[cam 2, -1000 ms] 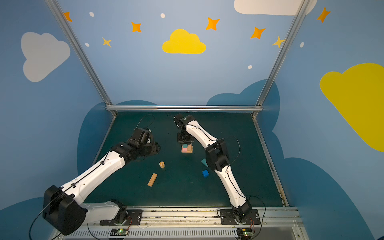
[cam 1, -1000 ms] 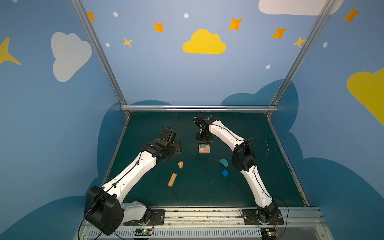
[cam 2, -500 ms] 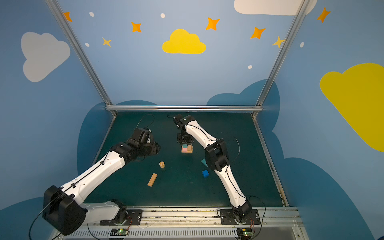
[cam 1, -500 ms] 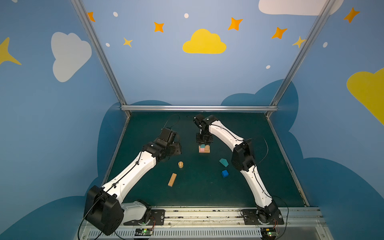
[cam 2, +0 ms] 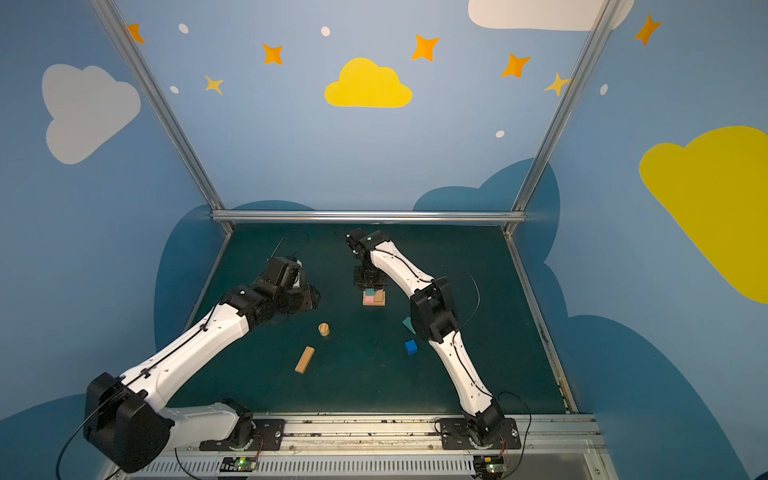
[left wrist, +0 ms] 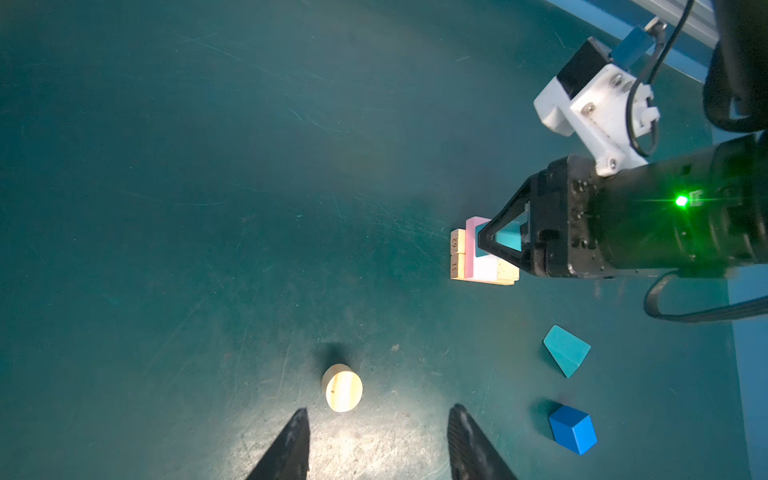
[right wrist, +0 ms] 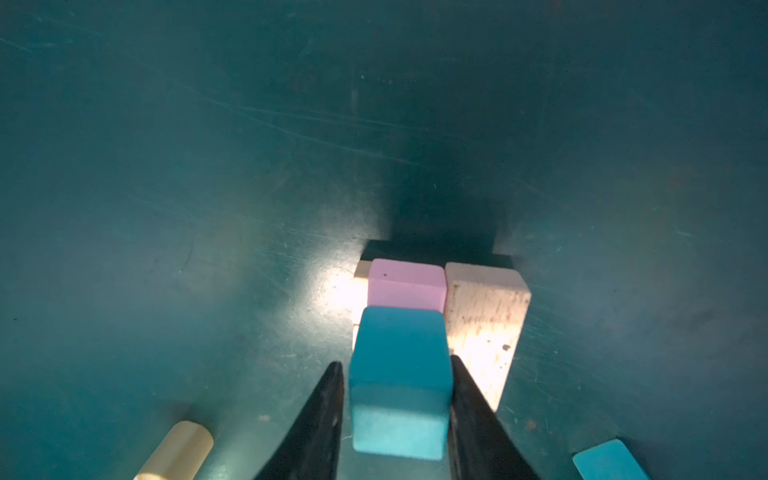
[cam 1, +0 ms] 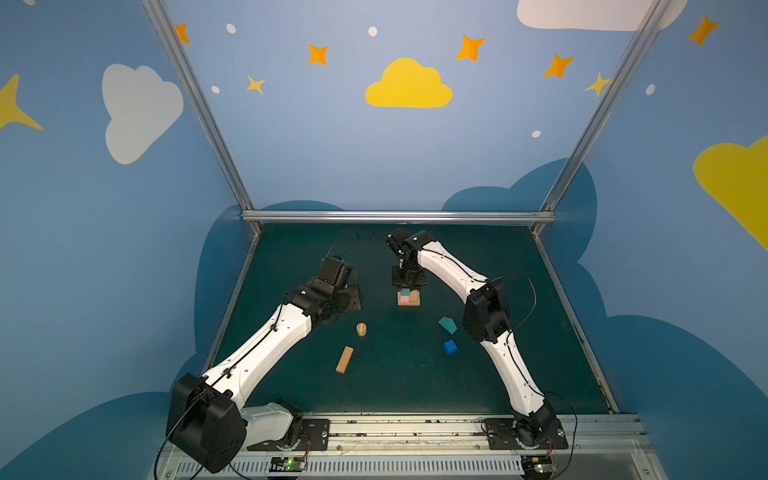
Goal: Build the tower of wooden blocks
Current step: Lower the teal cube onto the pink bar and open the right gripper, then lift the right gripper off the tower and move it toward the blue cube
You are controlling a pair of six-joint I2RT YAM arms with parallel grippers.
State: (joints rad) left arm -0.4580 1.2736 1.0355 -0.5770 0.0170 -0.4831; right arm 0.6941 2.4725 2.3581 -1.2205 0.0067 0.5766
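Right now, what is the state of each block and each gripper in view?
Right gripper: fingers flank the teal cube, grip unclear.
Teal cube: sits on the pink bar.
Pink bar: stacked beside a tan wooden bar.
Tan wooden cylinder: loose on the green table.
Loose tan bar: flat on table.
Teal house-shaped piece: loose on table.
Blue cube: loose on table.
Left gripper: open, empty.

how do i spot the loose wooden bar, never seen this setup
On the dark green mat, look left of centre in both top views, toward the base rail. Just rail-side of the short wooden cylinder lies the tan wooden bar. It is the only long piece lying flat alone; the other bars sit in the stack.
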